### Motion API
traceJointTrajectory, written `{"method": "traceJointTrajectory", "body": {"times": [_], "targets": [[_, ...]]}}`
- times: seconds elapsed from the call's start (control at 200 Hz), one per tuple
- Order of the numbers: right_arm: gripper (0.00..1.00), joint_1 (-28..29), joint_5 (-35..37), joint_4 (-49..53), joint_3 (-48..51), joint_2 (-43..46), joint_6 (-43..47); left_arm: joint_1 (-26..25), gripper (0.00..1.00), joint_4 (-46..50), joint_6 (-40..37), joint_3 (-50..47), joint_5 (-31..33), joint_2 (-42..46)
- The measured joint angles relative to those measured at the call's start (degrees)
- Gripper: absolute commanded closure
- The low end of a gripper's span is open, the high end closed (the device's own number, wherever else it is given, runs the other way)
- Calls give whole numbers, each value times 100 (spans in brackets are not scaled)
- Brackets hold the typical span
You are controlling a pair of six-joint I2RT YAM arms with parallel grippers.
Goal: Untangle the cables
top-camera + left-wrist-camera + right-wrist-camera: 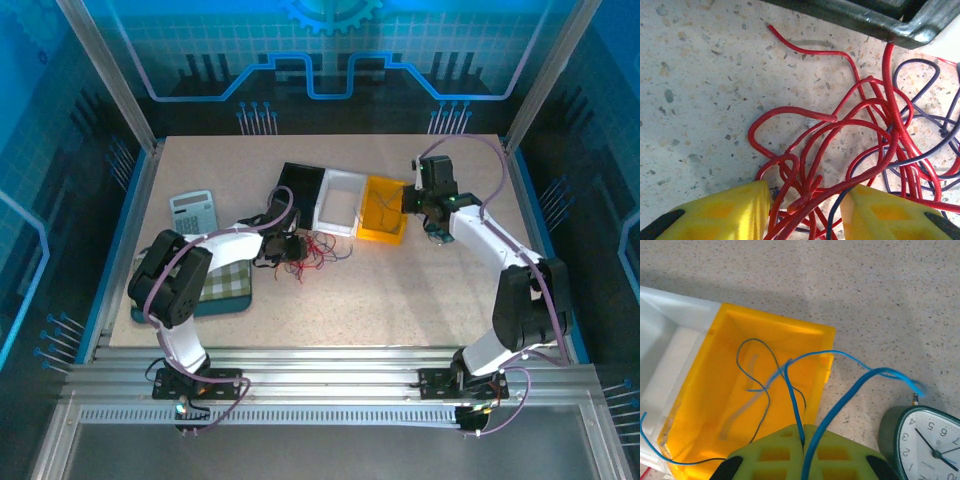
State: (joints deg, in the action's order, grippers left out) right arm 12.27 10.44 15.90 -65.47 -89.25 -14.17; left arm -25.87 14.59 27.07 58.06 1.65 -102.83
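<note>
Top view: the cables (318, 249) lie in a loose red and dark tangle at mid-table, just in front of the black tray (300, 183). My left gripper (290, 248) is down at the tangle's left edge. Beside the black tray sit a white tray (340, 200) and a yellow bin (383, 212). My right gripper (421, 205) hangs at that bin's right side. A calculator (193, 210) and a checked cloth (226, 282) lie to the left, the cloth close to the wires.

Left wrist: the yellow fingers (725, 212) stand apart, so the left gripper (807, 212) is unclamped. Several red strands of the cables (890, 85) run through the gap, crossed by dark purple ones on the right. The black tray's corner (860, 17) crowds the tangle's far side.

Right wrist: the right gripper (802, 435) has its green fingers (840, 450) pressed together on a blue cable (875, 372). Its loops hang over the yellow bin (790, 330). A green clock (925, 440) sits just beside the fingers, and the white tray (670, 330) borders the bin.
</note>
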Motion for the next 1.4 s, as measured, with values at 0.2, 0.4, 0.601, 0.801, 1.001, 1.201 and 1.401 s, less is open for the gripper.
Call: {"method": "traceJointTrajectory", "body": {"times": [0.2, 0.4, 0.601, 0.801, 1.001, 1.201, 1.401], "targets": [[100, 11, -96, 81, 0, 0, 4, 0, 57, 9, -2, 9, 0, -7], [100, 208, -507, 98, -240, -269, 26, 4, 57, 9, -2, 9, 0, -7], [100, 492, -992, 79, -627, -876, 20, 4, 56, 11, -2, 9, 0, -7], [100, 566, -1397, 55, -903, -1355, -109, 4, 56, 13, 0, 9, 0, -7], [100, 481, -1698, 74, -929, -1600, -369, 4, 56, 46, 0, 31, 0, -7], [99, 264, -1510, 391, -1222, -1840, -492, 4, 55, 66, -2, 39, 0, -7], [98, 264, -1198, 603, -1700, -2205, -494, 4, 55, 74, -2, 42, 0, -7]]}}
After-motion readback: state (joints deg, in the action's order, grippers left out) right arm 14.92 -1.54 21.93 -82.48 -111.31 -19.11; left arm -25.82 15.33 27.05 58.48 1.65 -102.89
